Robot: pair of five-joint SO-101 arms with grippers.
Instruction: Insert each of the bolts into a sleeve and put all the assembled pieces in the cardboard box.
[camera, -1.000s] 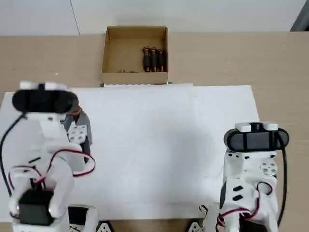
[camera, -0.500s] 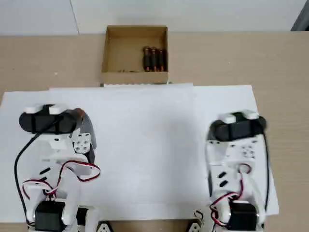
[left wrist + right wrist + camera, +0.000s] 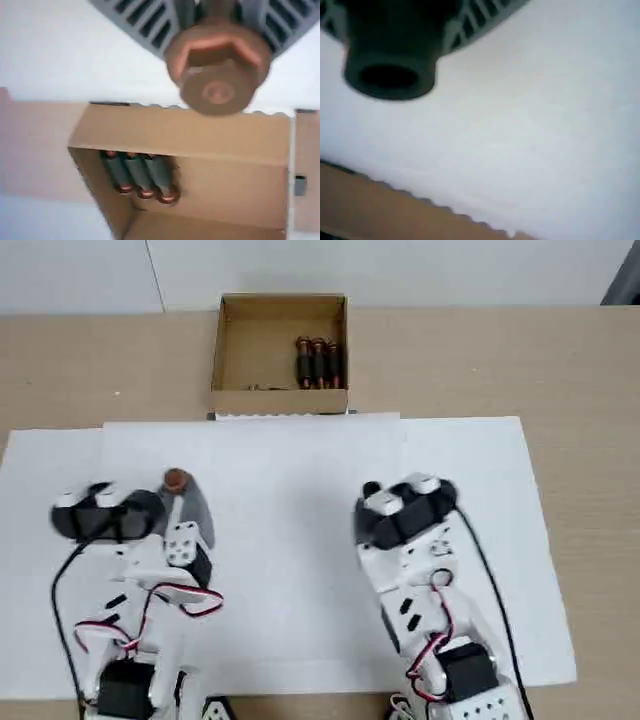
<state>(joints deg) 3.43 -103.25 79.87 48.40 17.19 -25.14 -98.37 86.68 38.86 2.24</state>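
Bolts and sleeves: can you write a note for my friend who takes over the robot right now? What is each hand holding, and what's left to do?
Left hand: shut on a copper bolt, above the white sheet.
Right hand: shut on a dark sleeve, open end showing, also above the sheet.
Cardboard box: at the far edge of the sheet, with three assembled pieces lying side by side inside.
Done: those three pieces.
Left: push the bolt into the sleeve, then put that piece in the box.
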